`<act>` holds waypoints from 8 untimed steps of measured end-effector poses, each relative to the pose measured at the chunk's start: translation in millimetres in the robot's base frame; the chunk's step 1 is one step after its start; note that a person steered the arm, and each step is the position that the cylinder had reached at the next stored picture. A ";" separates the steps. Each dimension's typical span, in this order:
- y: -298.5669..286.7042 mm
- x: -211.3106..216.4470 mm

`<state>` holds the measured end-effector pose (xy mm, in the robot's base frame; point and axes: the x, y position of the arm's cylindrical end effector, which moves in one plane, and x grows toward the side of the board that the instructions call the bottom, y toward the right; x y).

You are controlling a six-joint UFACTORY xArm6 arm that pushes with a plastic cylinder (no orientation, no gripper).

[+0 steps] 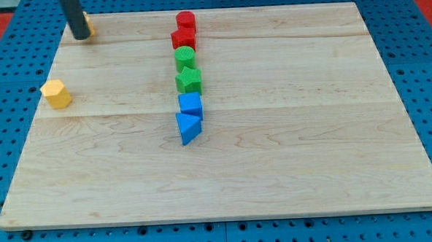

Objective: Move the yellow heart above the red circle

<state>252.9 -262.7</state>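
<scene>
Item: my tip (pixel 81 37), upper left of frame, touching a yellow block (pixel 89 27), presumably the heart, mostly hidden just right of it. No fingers fitted. Red circle (pixel 186 21) lies well right, top centre of bench (pixel 312 146).

- The yellow heart (pixel 88 28) lies at the board's top-left corner. I see only a sliver of yellow, so I can't confirm its shape or how it is turned.
- The red circle (pixel 186 21) is a short red cylinder standing flat near the view's top edge, well to the heart's right, at the head of a column of blocks.
</scene>
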 end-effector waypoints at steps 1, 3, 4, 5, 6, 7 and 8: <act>-29.4 -1.4; 29.7 -29.3; 0.0 -30.5; 18.2 -58.6; 75.6 -60.0; 118.3 -55.1; 145.2 -55.0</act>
<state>197.9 -117.5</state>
